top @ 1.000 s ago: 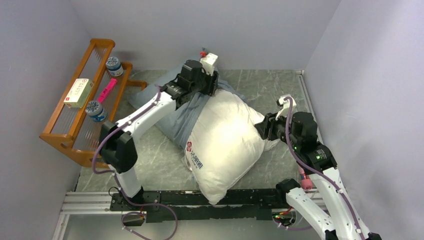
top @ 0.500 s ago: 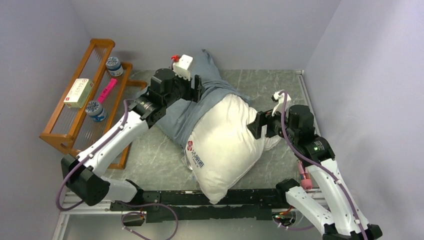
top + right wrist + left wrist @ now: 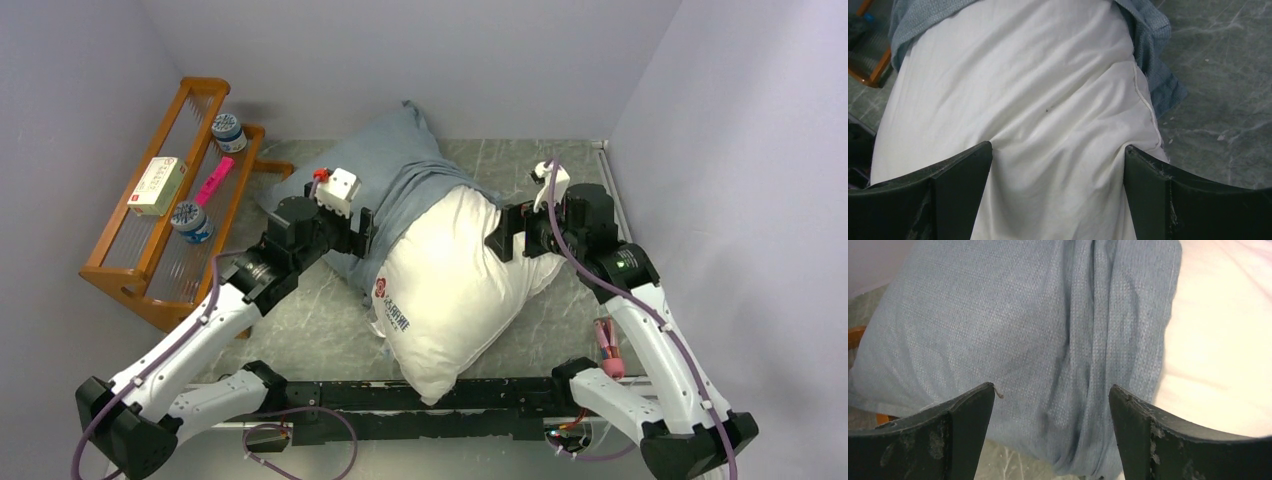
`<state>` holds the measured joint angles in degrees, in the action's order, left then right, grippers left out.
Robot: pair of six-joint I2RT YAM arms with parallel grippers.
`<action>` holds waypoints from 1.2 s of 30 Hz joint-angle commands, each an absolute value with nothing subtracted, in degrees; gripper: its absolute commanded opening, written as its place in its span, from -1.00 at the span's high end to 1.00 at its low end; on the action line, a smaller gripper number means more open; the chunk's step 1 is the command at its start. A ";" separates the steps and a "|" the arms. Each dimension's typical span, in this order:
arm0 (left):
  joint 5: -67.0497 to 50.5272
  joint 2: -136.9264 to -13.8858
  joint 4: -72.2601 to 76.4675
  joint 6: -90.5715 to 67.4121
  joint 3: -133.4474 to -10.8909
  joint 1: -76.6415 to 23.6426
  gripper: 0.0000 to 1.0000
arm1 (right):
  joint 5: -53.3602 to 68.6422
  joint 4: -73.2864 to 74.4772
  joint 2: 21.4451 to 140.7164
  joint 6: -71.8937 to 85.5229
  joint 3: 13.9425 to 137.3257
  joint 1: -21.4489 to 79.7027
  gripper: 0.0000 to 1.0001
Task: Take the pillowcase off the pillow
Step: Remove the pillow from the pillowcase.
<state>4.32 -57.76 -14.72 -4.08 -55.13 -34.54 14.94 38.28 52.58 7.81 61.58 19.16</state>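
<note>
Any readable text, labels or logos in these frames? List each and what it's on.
Nothing legible enough to quote.
On the pillow: dark lettering by a red logo, too small.
On the box, wooden rack: red print, blurred.
far jar, near jar: labels unreadable.

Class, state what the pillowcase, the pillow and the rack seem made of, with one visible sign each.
Pillowcase: woven cloth, matte grey-blue; fine weave grain.
Pillow: smooth white fabric shell, probably soft-filled; it creases and bulges.
Rack: likely varnished wood; orange-brown, glossy.
</note>
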 commanded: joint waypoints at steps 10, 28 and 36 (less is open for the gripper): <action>4.43 -54.26 -13.57 -2.92 -53.51 -32.20 -0.79 | 7.64 36.75 63.96 7.83 73.26 19.34 -1.00; 0.62 -54.90 -13.31 -4.58 -53.16 -28.32 -0.78 | 18.83 17.37 50.02 9.25 54.47 19.29 -1.00; 3.33 -54.50 -13.50 -4.13 -52.82 -27.80 -0.78 | 17.80 20.84 56.77 4.11 59.82 28.14 -0.99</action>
